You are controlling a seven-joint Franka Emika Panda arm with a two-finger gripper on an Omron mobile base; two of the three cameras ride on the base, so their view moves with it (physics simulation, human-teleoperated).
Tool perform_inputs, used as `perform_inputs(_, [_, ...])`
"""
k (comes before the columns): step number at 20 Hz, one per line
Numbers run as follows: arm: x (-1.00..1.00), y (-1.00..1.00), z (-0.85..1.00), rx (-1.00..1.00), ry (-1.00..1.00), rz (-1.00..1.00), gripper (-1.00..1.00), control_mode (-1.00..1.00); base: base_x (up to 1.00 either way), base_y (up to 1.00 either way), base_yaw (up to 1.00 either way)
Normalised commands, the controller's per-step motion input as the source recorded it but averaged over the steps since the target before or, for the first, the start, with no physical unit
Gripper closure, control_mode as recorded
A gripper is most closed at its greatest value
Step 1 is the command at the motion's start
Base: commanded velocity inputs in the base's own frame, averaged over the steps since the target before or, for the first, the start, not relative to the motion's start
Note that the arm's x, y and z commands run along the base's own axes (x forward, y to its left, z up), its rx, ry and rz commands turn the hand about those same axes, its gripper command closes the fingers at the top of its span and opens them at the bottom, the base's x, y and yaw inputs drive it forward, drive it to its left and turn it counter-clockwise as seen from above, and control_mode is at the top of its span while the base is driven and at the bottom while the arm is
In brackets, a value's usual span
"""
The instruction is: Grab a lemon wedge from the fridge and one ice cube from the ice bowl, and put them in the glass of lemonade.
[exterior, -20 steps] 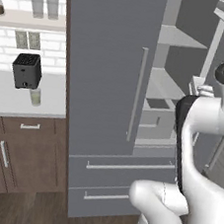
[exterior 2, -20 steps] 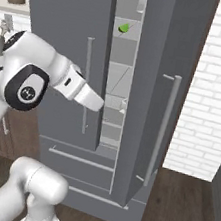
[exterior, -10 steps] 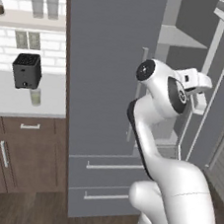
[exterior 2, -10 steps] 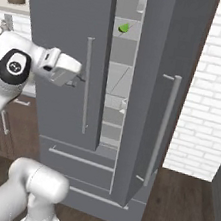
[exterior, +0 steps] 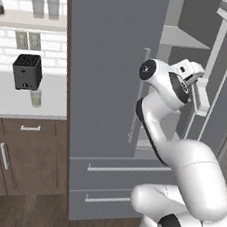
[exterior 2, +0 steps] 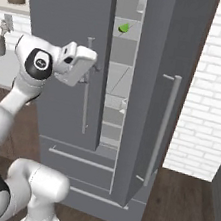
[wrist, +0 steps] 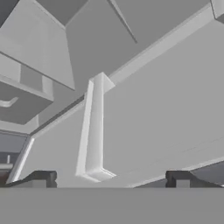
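Quick update from us: the big change over the last second is the arm. It was down low, poking at the gap between the fridge [exterior 2: 72,15] doors. It has since swung up and back, and the gripper [exterior 2: 94,68] now hangs right in front of the left door's handle [exterior 2: 86,93], near its top end. The claw also spread over that same second. It was partly apart and is now wide open, and we see nothing between the fingertips [wrist: 41,178], so it's released and carrying nothing.

The right door [exterior 2: 161,90] stands swung out, same as a second ago, and the shelves show through the gap. The lemon wedge [exterior 2: 123,27] hasn't budged. It's sitting on an upper shelf, roughly 1 o'clock from the gripper in the right base view, well apart from it.

The glass of lemonade [exterior: 35,97] is on the counter [exterior: 6,102] at about 6 o'clock from the toaster [exterior: 27,71], just beside it.

Our read is that the door-opening bit isn't done and the arm is moving to push the right door further open from its inner side. Nothing's been grabbed yet, so both pickups are still ahead. The gap looks narrow, so we'd worry about clipping the left door edge on the way in.
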Motion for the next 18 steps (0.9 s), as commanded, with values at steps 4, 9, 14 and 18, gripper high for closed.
perform_inputs(4, [0.4, -0.75, -0.17, 0.0, 0.03, 0.0, -1.0, -1.0, 0.0, 0.0, 0.0])
perform_inputs(9, [0.3, -0.86, -0.12, 0.0, 0.09, 0.0, -1.0, -1.0, 0.0, 0.0, 0.0])
perform_inputs(14, [0.03, -1.0, -0.06, 0.0, 0.13, 0.0, -1.0, -1.0, 0.0, 0.0, 0.0])
perform_inputs(18, [0.0, -1.0, -0.03, 0.0, 0.13, 0.0, -1.0, -1.0, 0.0, 0.0, 0.0])
